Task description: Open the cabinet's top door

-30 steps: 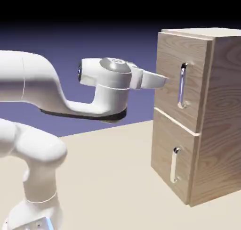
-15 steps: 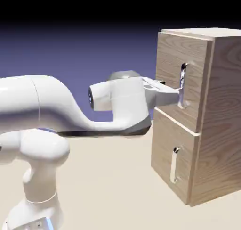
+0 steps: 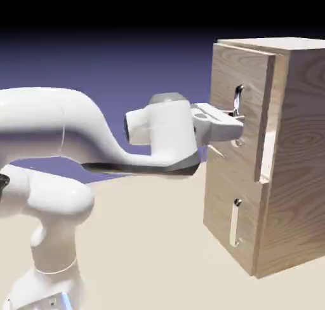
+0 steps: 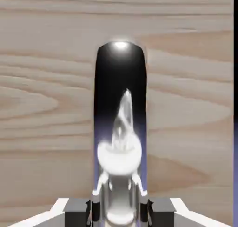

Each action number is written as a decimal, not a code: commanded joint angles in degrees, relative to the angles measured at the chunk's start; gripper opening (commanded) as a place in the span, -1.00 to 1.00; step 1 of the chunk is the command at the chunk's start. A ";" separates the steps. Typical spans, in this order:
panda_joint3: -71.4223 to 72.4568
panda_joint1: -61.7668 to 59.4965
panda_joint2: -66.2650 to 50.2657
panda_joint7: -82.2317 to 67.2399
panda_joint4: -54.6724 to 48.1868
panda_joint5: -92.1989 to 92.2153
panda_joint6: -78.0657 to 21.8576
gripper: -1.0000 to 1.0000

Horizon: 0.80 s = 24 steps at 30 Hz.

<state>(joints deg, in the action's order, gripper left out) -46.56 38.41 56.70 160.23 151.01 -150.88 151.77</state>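
The pincer (image 3: 236, 119) of the white arm is closed on the long vertical silver bar handle (image 3: 238, 100) of the top door (image 3: 241, 93), its two small grey fingertips (image 4: 96, 207) pressed against either side of the bar in the hand view, where the mirror-bright handle (image 4: 121, 128) fills the middle of the picture against pale wood grain.

That top door, the larger light wood-grain panel of the tall light-wood cabinet (image 3: 298, 162), now stands slightly ajar: its lower right corner has swung clear of the cabinet front, and a narrow gap shows between the panel's edge and the cabinet body. Half a second ago the panel lay flush with the front and the pincer had only just reached the handle; a full second ago the hand was higher and apart from the door, short of the bar. The handle has shifted a little towards the exterior view's left along with the panel.

The shorter lower door (image 3: 232, 220) with its smaller silver bar handle (image 3: 235, 223) is shut and flush, unchanged from the earlier frames.

The cabinet stands on the beige desk (image 3: 146, 239) near its right edge in the exterior view. The white arm (image 3: 63, 131) reaches across level from the lower left, its elbow link raised slightly from half a second ago.
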 commanded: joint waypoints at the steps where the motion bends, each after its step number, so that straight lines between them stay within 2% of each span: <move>1: 2.08 -1.75 0.32 -0.59 1.60 2.26 -1.70 -1.00; 11: 22.77 -12.65 4.59 -5.32 13.18 25.22 -17.75 -1.00; 20: 36.97 -31.22 -0.82 5.68 11.06 26.04 -5.14 -1.00; 24: 44.41 -36.20 1.06 4.17 12.63 33.92 -5.69 -1.00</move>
<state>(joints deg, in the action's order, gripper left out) -2.21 2.18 57.80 164.44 163.60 -117.58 146.15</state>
